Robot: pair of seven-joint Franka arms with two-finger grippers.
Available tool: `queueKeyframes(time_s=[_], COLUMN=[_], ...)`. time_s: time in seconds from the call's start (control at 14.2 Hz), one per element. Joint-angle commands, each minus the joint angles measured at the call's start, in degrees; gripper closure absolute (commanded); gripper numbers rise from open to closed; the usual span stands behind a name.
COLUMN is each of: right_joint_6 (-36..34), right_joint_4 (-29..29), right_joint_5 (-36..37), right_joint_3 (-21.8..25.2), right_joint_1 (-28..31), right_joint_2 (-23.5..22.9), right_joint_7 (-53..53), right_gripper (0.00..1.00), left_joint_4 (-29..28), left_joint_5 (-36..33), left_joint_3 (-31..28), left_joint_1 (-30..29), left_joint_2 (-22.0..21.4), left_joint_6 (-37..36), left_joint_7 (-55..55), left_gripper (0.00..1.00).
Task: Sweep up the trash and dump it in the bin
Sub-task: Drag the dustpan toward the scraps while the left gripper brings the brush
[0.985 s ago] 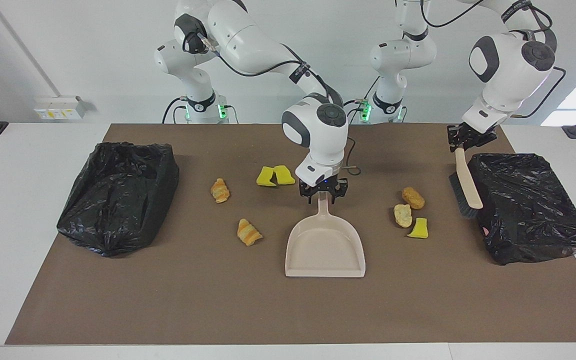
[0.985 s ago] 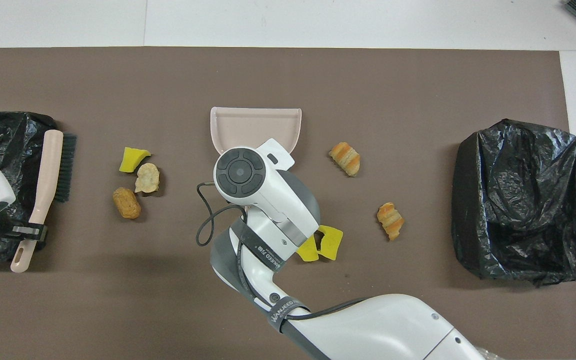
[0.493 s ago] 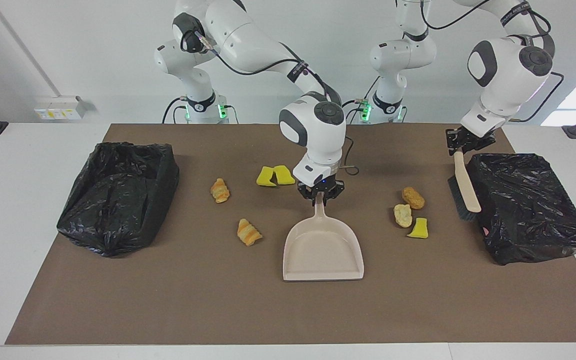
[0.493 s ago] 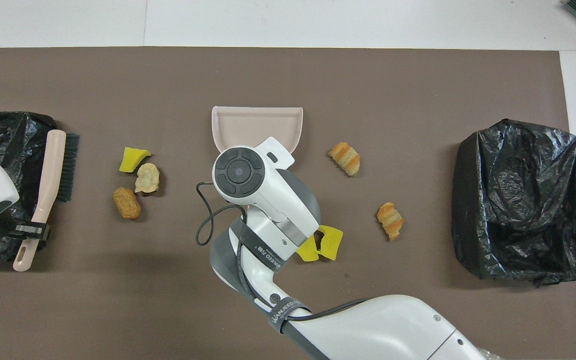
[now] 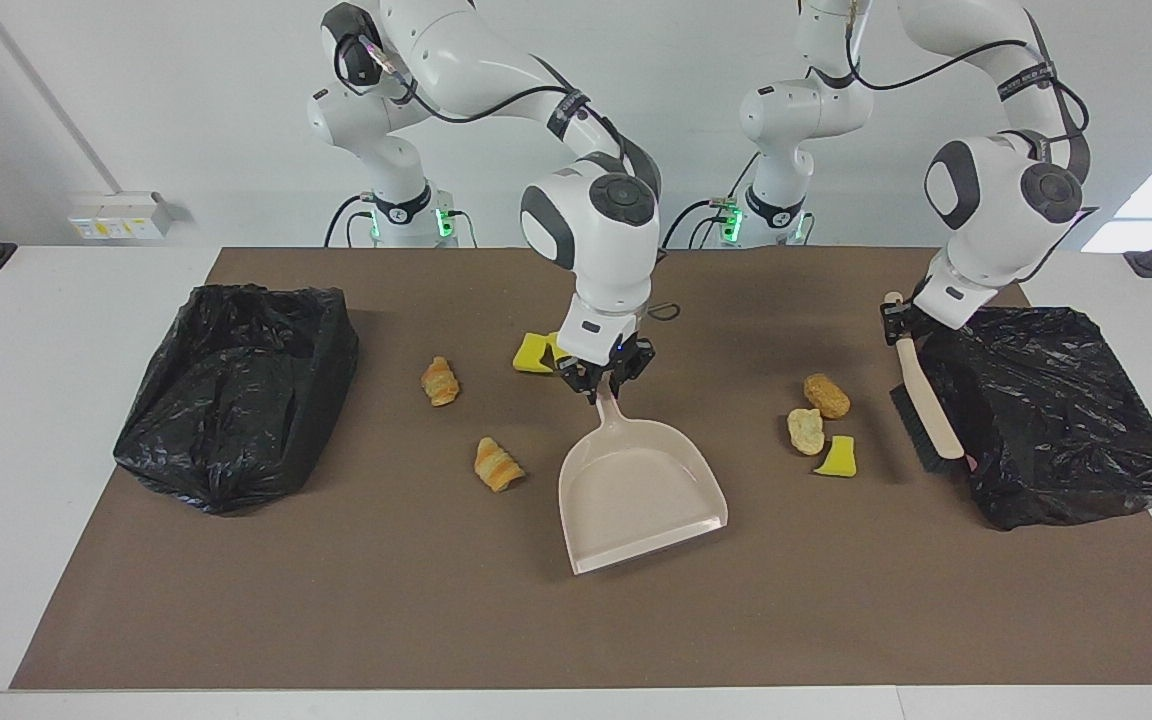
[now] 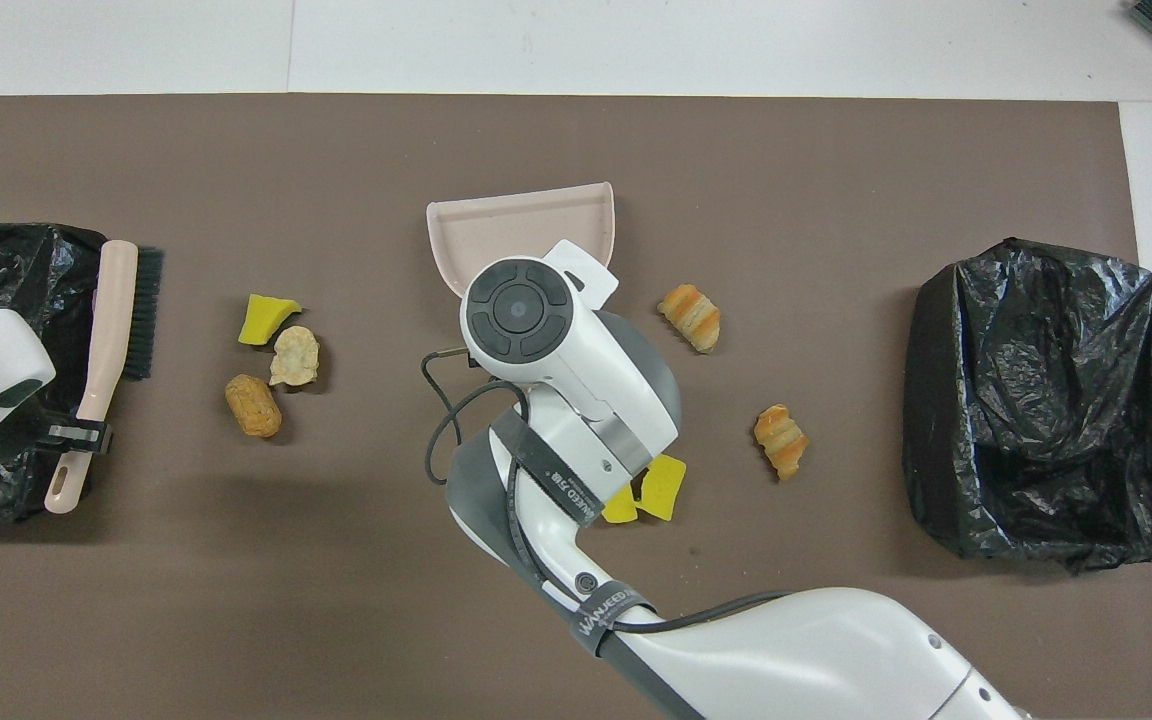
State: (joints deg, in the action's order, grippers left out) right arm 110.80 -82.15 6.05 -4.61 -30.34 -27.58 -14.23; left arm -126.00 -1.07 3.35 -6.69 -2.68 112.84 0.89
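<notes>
My right gripper (image 5: 604, 388) is shut on the handle of the beige dustpan (image 5: 636, 490), which sits mid-mat with its mouth turned away from the robots. In the overhead view the wrist hides that grip, and the dustpan (image 6: 521, 235) pokes out past it. My left gripper (image 5: 898, 322) is shut on the handle of the brush (image 5: 926, 410), bristles low beside the black bin (image 5: 1056, 420). The trash lies scattered: two croissants (image 5: 440, 381) (image 5: 497, 465), yellow sponges (image 5: 536, 352) by the right wrist, and two tan lumps (image 5: 826, 396) (image 5: 806, 431) with a yellow wedge (image 5: 838, 456) near the brush.
A second black bag-lined bin (image 5: 236, 390) stands at the right arm's end of the brown mat (image 5: 436, 620). The right arm's cable (image 6: 441, 430) loops over the mat near the wrist. White tabletop surrounds the mat.
The right gripper closed on the dustpan handle, shifted toward the right arm's end and swung the pan askew. The left arm carried the brush lower and slightly toward the tan lumps.
</notes>
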Motion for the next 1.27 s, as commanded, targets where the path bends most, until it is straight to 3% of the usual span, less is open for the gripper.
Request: queueKeyframes(time_s=[0.0, 0.21, 0.49, 0.63, 0.84, 1.2], right_joint_6=[-3.1, -7.7, -8.1, -6.3, -4.4, 2.1], right_joint_4=[-3.5, -4.0, -8.1, -11.4, -12.7, -16.1], right_joint_5=[0.1, 0.1, 1.1, 1.2, 1.5, 2.8], right_joint_3=[-0.6, -0.7, -0.7, -0.7, -0.5, -0.6], right_joint_1=[1.8, 2.6, 2.5, 2.6, 3.4, 3.5], right_joint_2=[4.1, 5.1, 7.3, 9.0, 9.3, 8.8], right_joint_7=[12.6, 25.9, 40.6, 43.0, 55.1, 60.9], right_gripper=[1.0, 1.0, 1.0, 1.0, 1.0, 1.0], left_joint_4=[-5.3, -7.7, -9.6, -9.5, -9.5, -9.5], left_joint_5=[-0.9, -0.9, -0.8, -0.1, 0.7, 4.8], left_joint_3=[-0.2, -0.1, 0.0, 0.1, 0.2, 0.1], left_joint_1=[2.4, 5.6, 9.5, 12.0, 15.2, 19.2], left_joint_2=[-2.1, -2.5, -2.6, -2.6, -2.6, -2.5], left_joint_6=[1.9, 4.1, 4.6, 4.7, 4.8, 7.2], left_joint_7=[-7.5, -13.4, -16.0, -17.8, -19.1, -19.3], left_gripper=[1.0, 1.0, 1.0, 1.0, 1.0, 1.0])
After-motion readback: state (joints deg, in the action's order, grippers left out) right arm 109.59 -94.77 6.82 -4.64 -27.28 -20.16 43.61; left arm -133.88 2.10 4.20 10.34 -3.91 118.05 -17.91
